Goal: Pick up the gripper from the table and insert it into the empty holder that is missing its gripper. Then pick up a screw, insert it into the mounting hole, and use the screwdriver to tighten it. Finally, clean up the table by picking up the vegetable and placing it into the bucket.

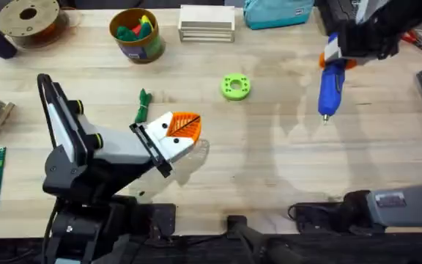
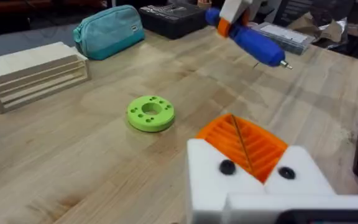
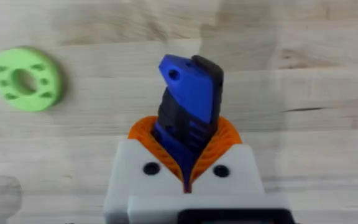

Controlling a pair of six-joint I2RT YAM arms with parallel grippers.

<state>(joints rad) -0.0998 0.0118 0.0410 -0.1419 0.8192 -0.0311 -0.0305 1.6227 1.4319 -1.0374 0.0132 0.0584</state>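
My right gripper clamps the blue screwdriver above the table's right side; my left gripper, pads pressed together, sits beside the green vegetable.

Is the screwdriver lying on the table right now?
No: the right gripper is clamped on the blue screwdriver, holding it above the table.
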